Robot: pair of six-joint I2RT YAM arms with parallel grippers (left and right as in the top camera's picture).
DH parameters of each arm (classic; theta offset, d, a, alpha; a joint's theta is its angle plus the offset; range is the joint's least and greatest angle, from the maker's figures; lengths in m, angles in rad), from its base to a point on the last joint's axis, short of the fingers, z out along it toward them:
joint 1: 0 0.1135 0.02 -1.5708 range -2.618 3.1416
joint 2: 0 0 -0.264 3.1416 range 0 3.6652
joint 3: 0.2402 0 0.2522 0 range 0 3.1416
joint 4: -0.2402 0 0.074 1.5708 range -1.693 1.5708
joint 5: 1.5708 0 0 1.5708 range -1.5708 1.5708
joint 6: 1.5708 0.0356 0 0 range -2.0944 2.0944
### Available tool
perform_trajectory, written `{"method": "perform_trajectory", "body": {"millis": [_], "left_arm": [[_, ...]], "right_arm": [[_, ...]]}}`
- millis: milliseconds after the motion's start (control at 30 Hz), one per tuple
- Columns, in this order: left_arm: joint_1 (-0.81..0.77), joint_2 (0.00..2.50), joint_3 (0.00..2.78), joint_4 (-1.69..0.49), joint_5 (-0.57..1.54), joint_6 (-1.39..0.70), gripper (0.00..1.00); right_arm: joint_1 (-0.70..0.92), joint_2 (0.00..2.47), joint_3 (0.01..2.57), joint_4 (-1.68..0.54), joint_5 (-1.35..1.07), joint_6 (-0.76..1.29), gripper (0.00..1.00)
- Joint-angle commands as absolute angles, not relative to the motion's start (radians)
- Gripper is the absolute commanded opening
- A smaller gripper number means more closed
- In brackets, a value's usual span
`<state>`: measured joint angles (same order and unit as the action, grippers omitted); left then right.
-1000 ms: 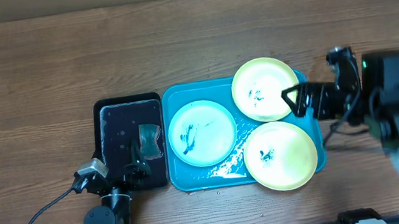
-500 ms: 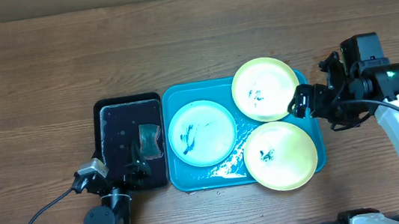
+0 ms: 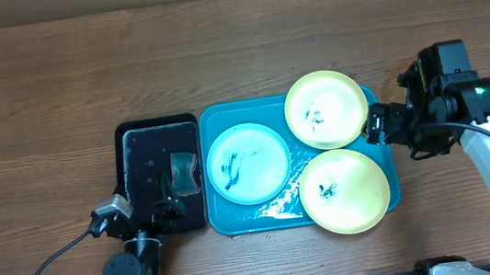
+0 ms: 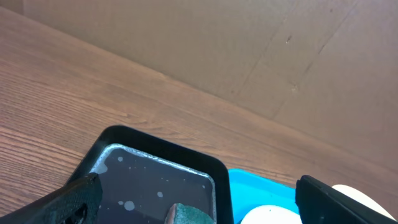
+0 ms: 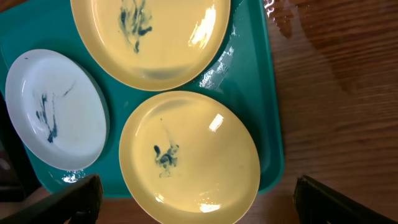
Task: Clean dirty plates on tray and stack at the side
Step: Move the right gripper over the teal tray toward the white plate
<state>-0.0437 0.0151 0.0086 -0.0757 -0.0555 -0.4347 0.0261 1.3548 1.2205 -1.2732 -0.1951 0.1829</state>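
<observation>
Plates, three of them, lie face up on the blue tray (image 3: 221, 120) in the middle of the wooden table (image 3: 54, 85). The pale blue plate (image 3: 248, 163) sits at the tray's left end. One yellow plate (image 3: 326, 110) lies at the far right corner and hangs out over the rim. The other yellow plate (image 3: 344, 191) lies at the near right corner, and its edge also sticks out past the rim. The two yellow ones lie edge to edge; I cannot tell whether they touch. All three carry dark blue smudges near their middles, and the tray floor between them is wet and shiny.

The right gripper (image 3: 373, 126) hangs at the tray's right edge, level with the gap between the yellow plates, its jaws spread wide with nothing between them. The left gripper (image 3: 171, 201) is over the near end of the black tray (image 3: 139, 154), which lies just beside the blue one. Its jaws are also wide apart and empty. A greenish sponge (image 3: 183, 170) rests in that black tray, just ahead of the left gripper.
</observation>
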Motion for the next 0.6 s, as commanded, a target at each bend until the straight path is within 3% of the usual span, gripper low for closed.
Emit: {"method": "perform_trajectory", "body": {"millis": [0,400,567], "left_arm": [[-0.038,0.004,0.005,-0.073,-0.055,-0.411,1.0],[-0.038,0.004,0.005,-0.018,-0.078,-0.411,0.99],[-0.038,0.011,0.045,-0.078,0.075,-0.344,1.0]], "right_arm": [[0.024,1.342,1.247,-1.27,-0.208,0.184,1.0],[0.024,1.342,1.247,-1.24,-0.354,0.183,1.0],[0.052,1.343,1.247,-1.229,-0.338,0.183,1.0]]}}
